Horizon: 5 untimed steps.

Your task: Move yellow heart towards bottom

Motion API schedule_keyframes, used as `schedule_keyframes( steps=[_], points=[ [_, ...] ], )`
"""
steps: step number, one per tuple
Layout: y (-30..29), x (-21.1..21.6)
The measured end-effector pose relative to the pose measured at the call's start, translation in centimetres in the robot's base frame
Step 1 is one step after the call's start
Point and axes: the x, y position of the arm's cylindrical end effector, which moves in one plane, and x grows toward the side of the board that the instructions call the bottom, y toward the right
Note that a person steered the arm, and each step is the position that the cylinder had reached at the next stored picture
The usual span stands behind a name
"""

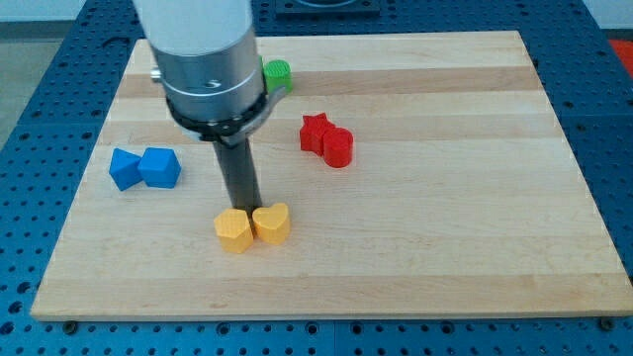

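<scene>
You have my tip [247, 208] just above the yellow heart [272, 223], at the seam with the yellow hexagon block [234, 230]. There is no gripper, just a bare rod. Judging by this, the push is starting; shift slightly right, then drive toward the view's bottom.

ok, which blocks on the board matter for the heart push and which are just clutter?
In play:
yellow heart
my tip, just above the gap between the two yellow blocks

Lying about:
yellow hexagon block, touching the heart
two blue blocks
two red blocks
green block
</scene>
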Motion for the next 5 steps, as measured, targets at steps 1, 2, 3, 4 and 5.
schedule_keyframes(
  steps=[1, 2, 3, 4, 5],
  points=[
    [-3.5, -2.4],
    [-3.5, -2.3],
    [1.6, -1.5],
    [6.4, -0.2],
    [7.1, 3.4]
  ],
)
